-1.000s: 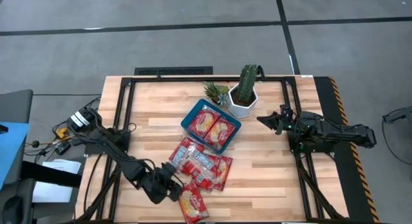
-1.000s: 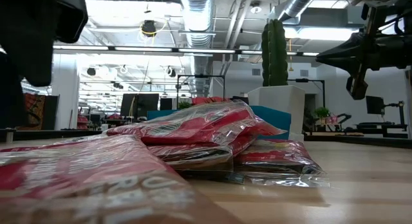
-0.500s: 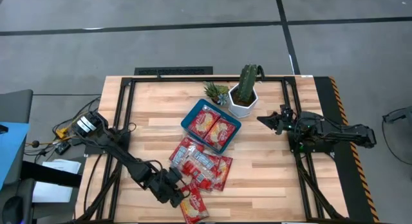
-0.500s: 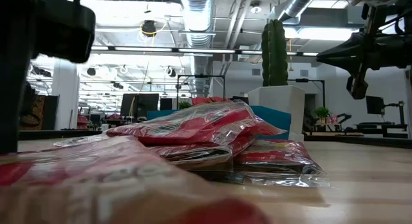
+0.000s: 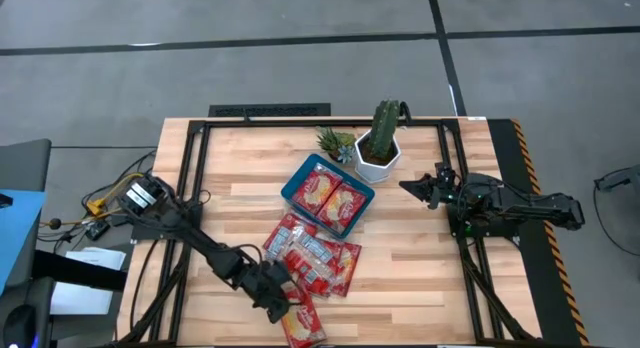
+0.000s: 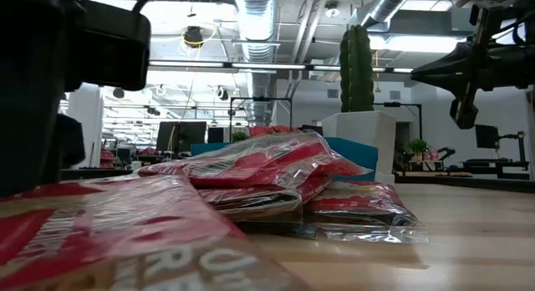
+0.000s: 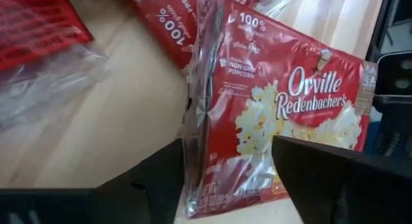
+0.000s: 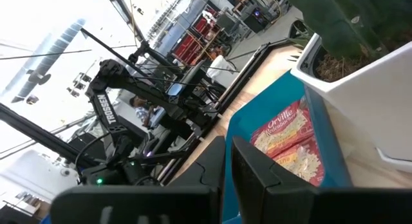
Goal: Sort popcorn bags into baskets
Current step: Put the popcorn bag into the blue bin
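Note:
Several red popcorn bags [image 5: 312,258] lie piled at the table's middle, and one more bag [image 5: 300,325] lies alone by the near edge. Two bags [image 5: 329,196] lie in the teal tray [image 5: 290,189]. My left gripper [image 5: 279,297] is low over the lone bag and open. In the left wrist view its fingers [image 7: 226,145] stand on either side of one end of that bag [image 7: 283,114]. My right gripper [image 5: 418,185] hovers to the right of the cactus pot, shut, and touches nothing. My left gripper stands open astride one end of the lone bag, slanting down from the table's left. One finger [image 7: 164,176] lies right beside the bag's clear side seam [image 7: 195,130], which stands up a little. Whether it touches the seam I cannot tell.
A white hexagonal pot with a cactus [image 5: 378,153] and a small succulent [image 5: 335,143] stand just beyond the tray. The lone bag lies close to the table's near edge. Bare wood shows on the right half of the table [image 5: 420,268]. Black frame rails run along both sides.
My left gripper has moved toward the table's right, closing in on the lone bag by the near edge. In the low view that bag's near surface has shifted and now sits slightly higher on its left side.

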Robot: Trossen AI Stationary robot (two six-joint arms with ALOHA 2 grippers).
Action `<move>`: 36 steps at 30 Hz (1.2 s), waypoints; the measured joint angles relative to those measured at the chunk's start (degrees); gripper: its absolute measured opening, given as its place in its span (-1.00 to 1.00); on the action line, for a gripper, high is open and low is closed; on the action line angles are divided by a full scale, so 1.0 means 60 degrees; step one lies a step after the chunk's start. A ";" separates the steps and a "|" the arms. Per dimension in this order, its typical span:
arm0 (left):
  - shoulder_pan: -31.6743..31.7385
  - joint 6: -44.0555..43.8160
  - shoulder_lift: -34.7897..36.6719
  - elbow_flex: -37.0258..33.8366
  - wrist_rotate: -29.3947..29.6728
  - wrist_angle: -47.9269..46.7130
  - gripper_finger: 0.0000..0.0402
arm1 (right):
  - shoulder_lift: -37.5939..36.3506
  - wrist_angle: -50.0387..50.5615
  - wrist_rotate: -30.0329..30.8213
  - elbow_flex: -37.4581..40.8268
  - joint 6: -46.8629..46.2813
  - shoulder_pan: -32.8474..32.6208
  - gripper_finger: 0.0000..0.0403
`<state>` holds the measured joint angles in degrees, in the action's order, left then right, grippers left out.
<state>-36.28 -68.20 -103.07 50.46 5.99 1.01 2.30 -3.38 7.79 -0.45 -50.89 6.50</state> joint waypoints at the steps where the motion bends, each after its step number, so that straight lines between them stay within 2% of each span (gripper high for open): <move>1: 0.0053 0.0151 -0.0003 0.0000 -0.0097 -0.0007 0.01 | 0.0001 0.0000 0.0002 0.0000 0.0010 0.0000 -0.74; 4: 0.0194 0.0561 -0.0014 -0.0002 -0.0356 -0.0042 -0.25 | -0.0003 -0.0004 0.0004 0.0000 0.0044 0.0000 -0.74; 10: 0.0386 0.1109 -0.0040 -0.0018 -0.0449 -0.0062 -0.88 | -0.0003 -0.0007 0.0004 0.0000 0.0062 0.0000 -0.74; 11: 0.0410 0.1115 -0.0040 -0.0018 -0.0465 -0.0062 -0.94 | -0.0003 -0.0010 0.0004 0.0000 0.0062 0.0000 -0.74; 18: 0.0614 0.0756 0.0360 -0.0018 -0.1186 -0.0664 -1.00 | -0.0001 -0.0011 0.0004 0.0000 0.0062 0.0000 -0.74; 29: 0.0942 0.0276 0.2730 -0.0040 -0.1206 -0.2848 -1.00 | 0.0000 -0.0012 0.0004 0.0000 0.0064 0.0000 -0.74; 36: 0.1597 0.0457 0.4334 0.0249 -0.1230 -0.4241 -1.00 | -0.0003 0.0008 0.0000 0.0000 0.0144 0.0000 -0.74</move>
<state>-26.70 -65.46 -77.06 51.95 -1.39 -24.43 2.28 -3.33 7.79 -0.45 -50.03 6.50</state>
